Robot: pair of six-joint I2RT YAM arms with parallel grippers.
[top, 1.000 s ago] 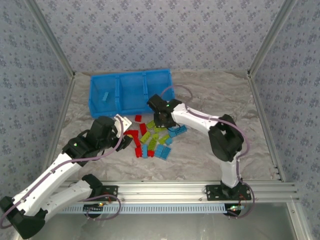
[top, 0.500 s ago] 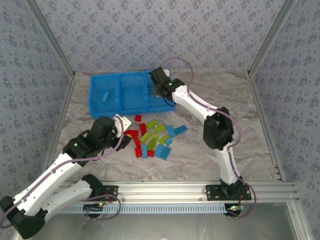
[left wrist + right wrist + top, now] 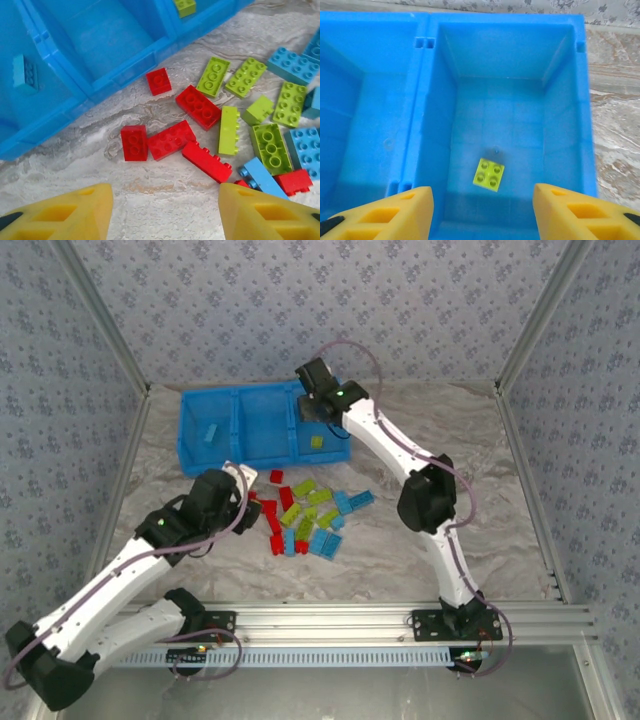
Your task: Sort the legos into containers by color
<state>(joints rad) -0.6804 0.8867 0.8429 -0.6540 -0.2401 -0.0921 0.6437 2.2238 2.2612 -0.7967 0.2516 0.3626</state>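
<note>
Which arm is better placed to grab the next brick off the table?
Left. The left gripper, open, hangs just above the red bricks; the right gripper is open over the tray's right compartment, away from the pile.

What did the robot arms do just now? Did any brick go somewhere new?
The right tool swung from over the loose pile to the tray and let go of a lime green brick, now lying in the right compartment below the open tool. The left tool, open beside the pile, hardly moved. The light blue brick in the left compartment stayed put.
</note>
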